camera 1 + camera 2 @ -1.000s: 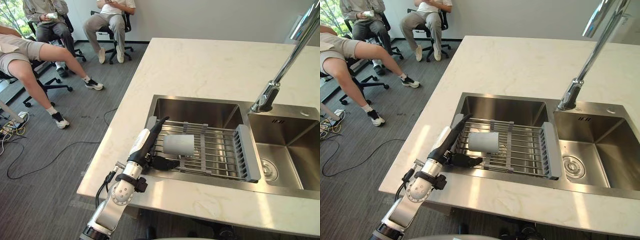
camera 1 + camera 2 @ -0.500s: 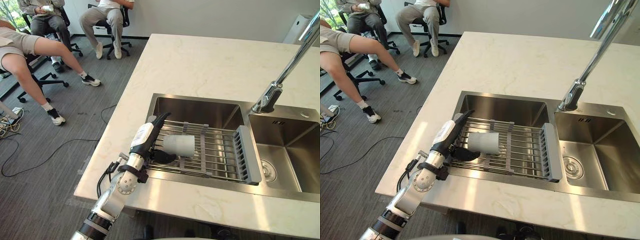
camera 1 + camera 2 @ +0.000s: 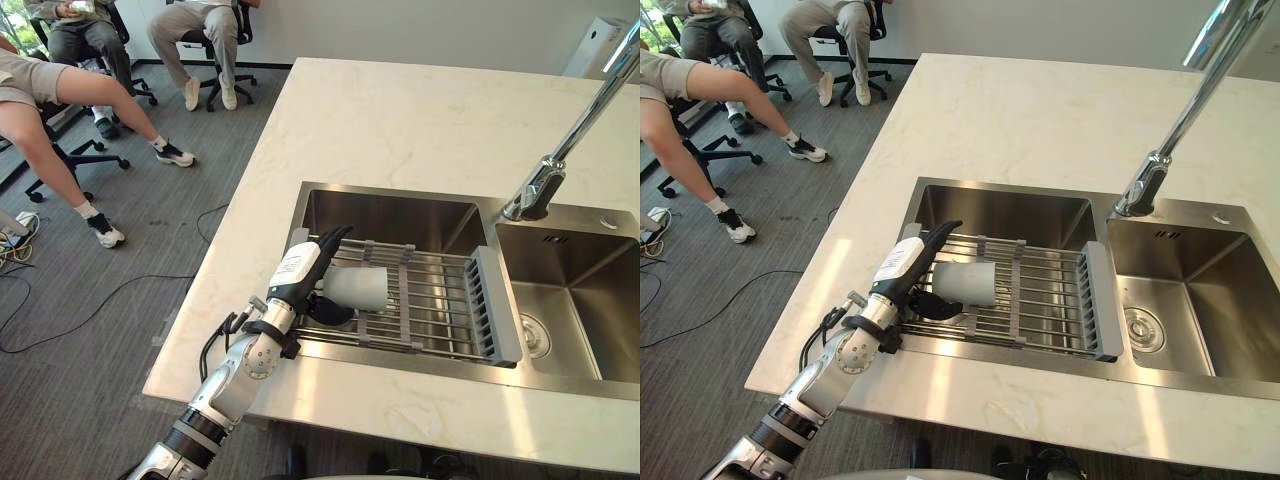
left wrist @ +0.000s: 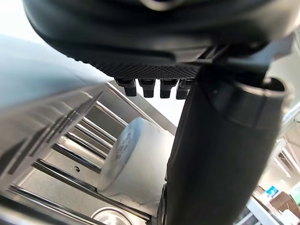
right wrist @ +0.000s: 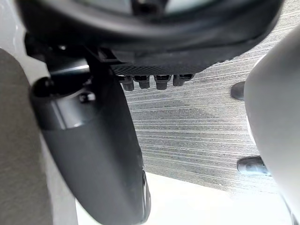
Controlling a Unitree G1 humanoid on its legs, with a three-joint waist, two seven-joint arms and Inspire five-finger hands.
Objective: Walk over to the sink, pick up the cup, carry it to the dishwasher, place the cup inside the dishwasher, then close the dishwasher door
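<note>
Cup (image 3: 357,287): lying on its side, it is flanked at its near end by the left hand (image 3: 296,274), fingers straight above, thumb spread below, nothing yet grasped. It is borne by the rack (image 3: 440,312) across the sink (image 3: 400,196). The right hand (image 5: 150,42) is held relaxed and empty.

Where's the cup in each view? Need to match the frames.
Left eye view: cup on its side at the left end of the rack over the sink, beside the left hand.
Right eye view: cup left of centre, same rack end.
Left wrist view: cup past the thumb, on the rack.
Right wrist view: right hand over grey carpet.
Shared landmark: the rack.
</note>
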